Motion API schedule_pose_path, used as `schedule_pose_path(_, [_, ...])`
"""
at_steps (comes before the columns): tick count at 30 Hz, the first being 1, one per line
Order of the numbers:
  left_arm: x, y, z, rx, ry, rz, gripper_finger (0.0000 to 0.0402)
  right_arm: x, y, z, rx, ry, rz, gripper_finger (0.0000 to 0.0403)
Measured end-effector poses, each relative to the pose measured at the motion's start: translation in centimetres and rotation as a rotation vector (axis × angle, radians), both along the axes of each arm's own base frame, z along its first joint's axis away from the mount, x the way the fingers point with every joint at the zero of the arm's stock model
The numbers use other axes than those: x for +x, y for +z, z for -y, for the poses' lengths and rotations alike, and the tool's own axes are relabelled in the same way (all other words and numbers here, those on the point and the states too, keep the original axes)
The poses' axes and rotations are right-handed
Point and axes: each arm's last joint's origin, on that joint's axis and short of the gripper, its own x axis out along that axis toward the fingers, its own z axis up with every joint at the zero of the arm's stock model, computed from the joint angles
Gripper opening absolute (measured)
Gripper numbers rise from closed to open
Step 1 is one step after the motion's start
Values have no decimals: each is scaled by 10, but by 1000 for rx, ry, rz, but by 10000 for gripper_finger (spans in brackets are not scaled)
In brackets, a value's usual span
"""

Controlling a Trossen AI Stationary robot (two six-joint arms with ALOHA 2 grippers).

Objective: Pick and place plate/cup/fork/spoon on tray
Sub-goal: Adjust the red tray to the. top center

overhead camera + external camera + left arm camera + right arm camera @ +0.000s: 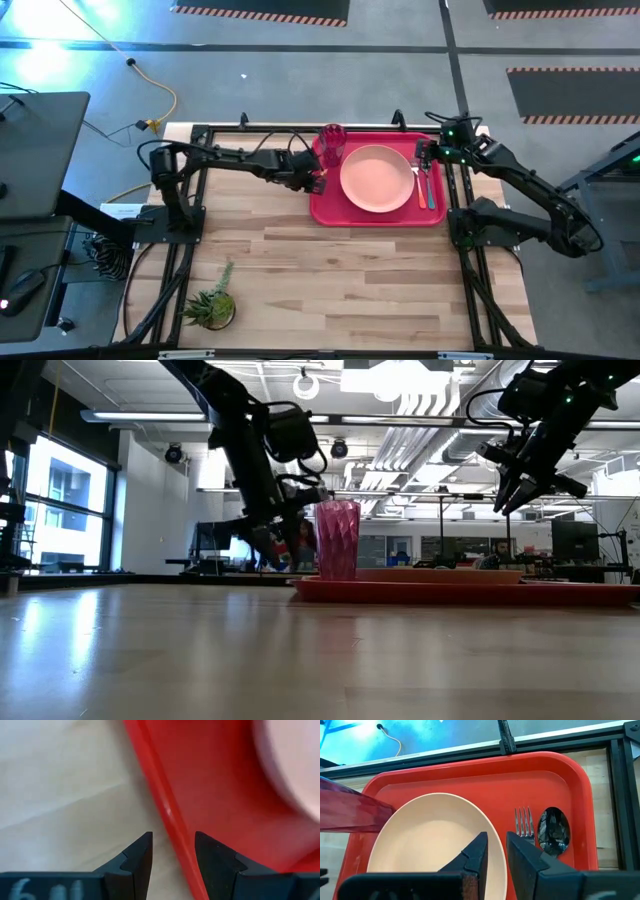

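The red tray lies at the table's far right. On it rest the peach plate, the magenta cup standing upright in the far left corner, and the fork and spoon side by side along the right side. My left gripper is open at the tray's left edge. In the left wrist view its fingers stand on either side of the tray's rim; I see no touch. My right gripper hovers above the tray's far right part, its fingers a narrow gap apart and empty.
A small potted plant stands near the table's near left corner. Black frame rails run along the table's far edge and sides. Bare wood lies between the tray and the near edge.
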Motion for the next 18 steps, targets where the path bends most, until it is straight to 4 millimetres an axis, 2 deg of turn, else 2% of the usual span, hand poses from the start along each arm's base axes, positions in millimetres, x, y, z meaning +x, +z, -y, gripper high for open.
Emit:
schedule_pose_path(5, [3,-12,-1,-23,-6,-22,136,0,0,0,0,0,0,62])
schedule_pose_path(18, [0,-14,-14,13,27,-31,136,0,0,0,0,0,0,62])
